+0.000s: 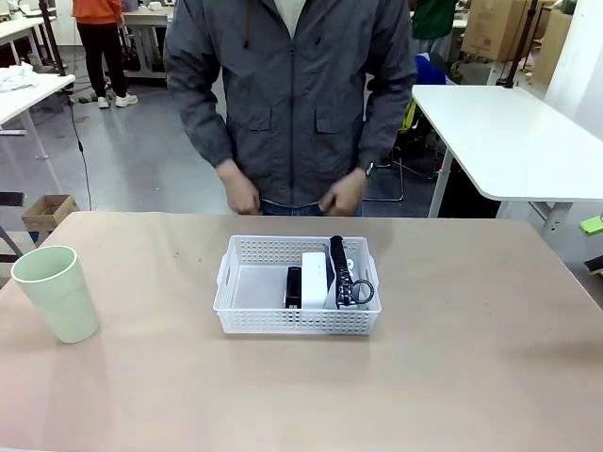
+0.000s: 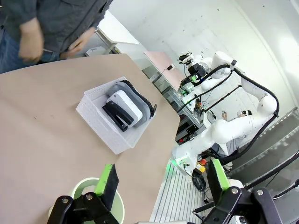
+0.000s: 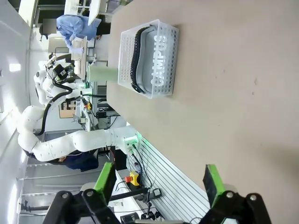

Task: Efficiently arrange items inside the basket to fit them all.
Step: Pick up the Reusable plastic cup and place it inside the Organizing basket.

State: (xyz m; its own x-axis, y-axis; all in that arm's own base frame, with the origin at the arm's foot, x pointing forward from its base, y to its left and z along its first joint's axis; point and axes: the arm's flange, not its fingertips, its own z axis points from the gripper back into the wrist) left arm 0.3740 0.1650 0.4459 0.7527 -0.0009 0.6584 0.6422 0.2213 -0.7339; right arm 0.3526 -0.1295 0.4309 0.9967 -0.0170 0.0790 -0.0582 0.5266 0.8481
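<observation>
Pale green cup was seen outside, at 9 o'clock from the basket. Stapler, white box and grey case were packed toward its 3 o'clock side. Left gripper was spread, empty, well away from the cup; right gripper was spread, empty. Rim grip and upright drop into the free 9 o'clock bay were judged best.

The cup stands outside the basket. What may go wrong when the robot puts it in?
1. The cup looks taller than the basket wall; upright in the free left part, it may tip.
2. The open left gripper is well away from the cup; closing now would miss it.
</observation>
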